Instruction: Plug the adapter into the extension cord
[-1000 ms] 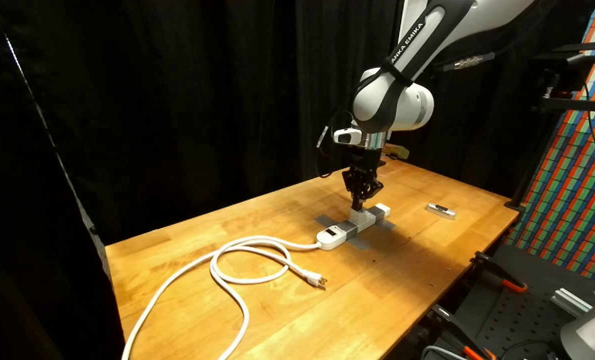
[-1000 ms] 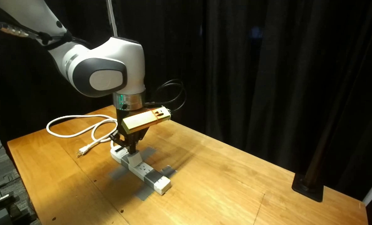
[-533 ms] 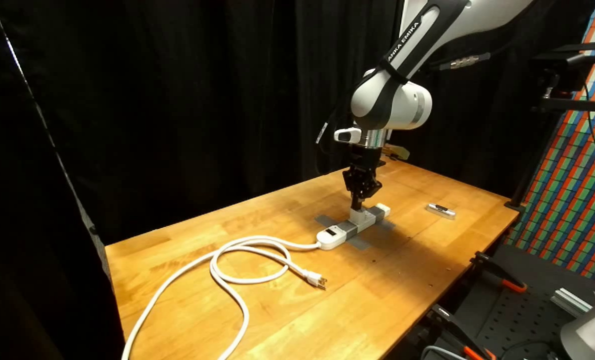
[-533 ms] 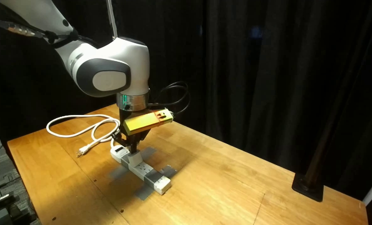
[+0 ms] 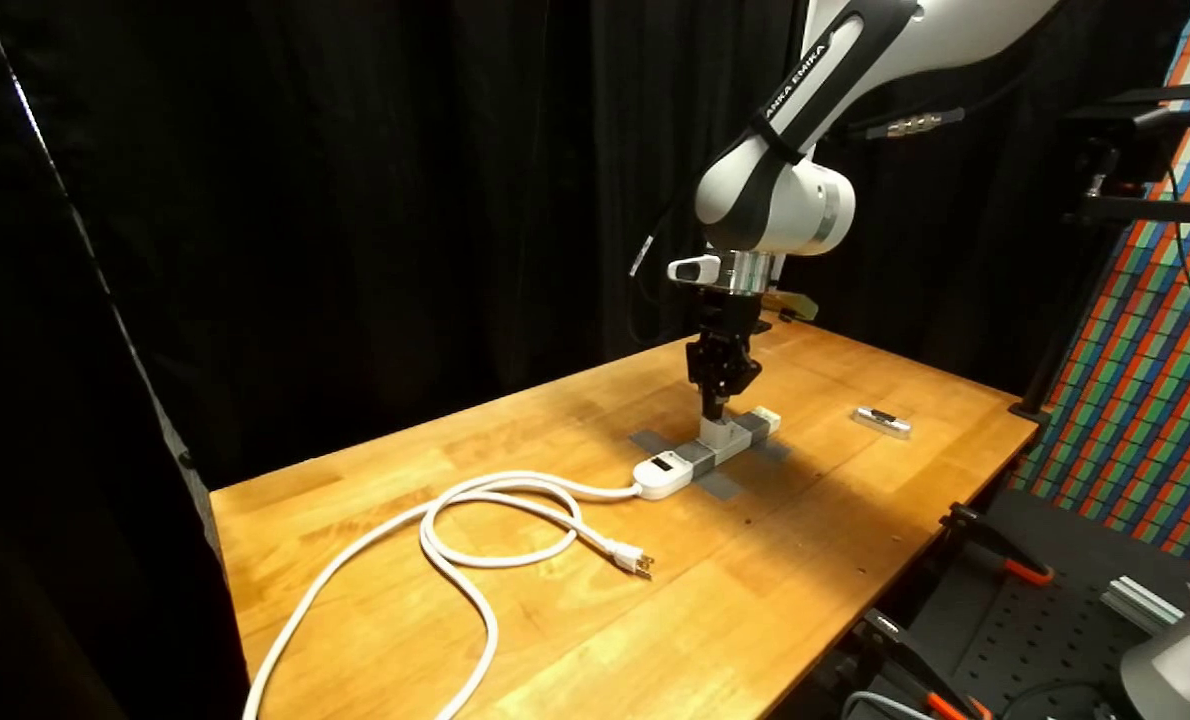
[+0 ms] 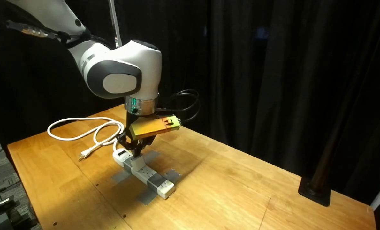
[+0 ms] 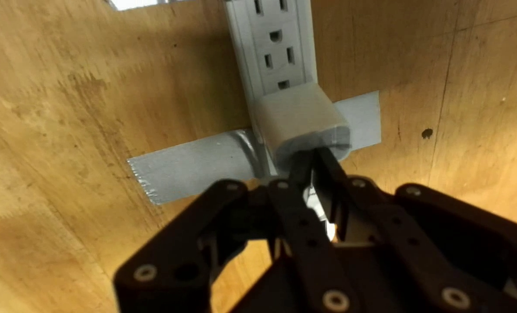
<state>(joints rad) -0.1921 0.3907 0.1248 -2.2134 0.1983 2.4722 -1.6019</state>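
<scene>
Black two-finger tool (image 5: 714, 413) clenched, its tips at the small white cube-like adapter (image 5: 716, 434)

In an exterior view, the white and black robot arm (image 5: 775, 200) stands over the wooden counter (image 5: 595, 640). On the arm one can read the letters "ANKA EMIKA"; the beginning is hidden. The adapter sits upon the extension cord (image 5: 661, 478), which is a long white power strip with dark sockets. Its thick white cable (image 5: 525, 477) lies in loops, and a three-prong plug (image 5: 629, 557) rests on the counter. A small silver and dark object (image 5: 882, 421) lies well apart from the strip; its marks are too small to read.

In an exterior view, a yellow-orange box-shaped part (image 6: 155, 127) is at the wrist, above the adapter. Bands of grey tape (image 6: 122, 176) cross the strip, and the adapter stands just beside the band closer to the cable.

In the wrist view, the black fingers (image 7: 299, 167) are pressed together, and their tips touch the adapter's top face. Two socket outlets (image 7: 276, 37) show next to the adapter. Whether it is fully pushed in, I cannot tell.
</scene>
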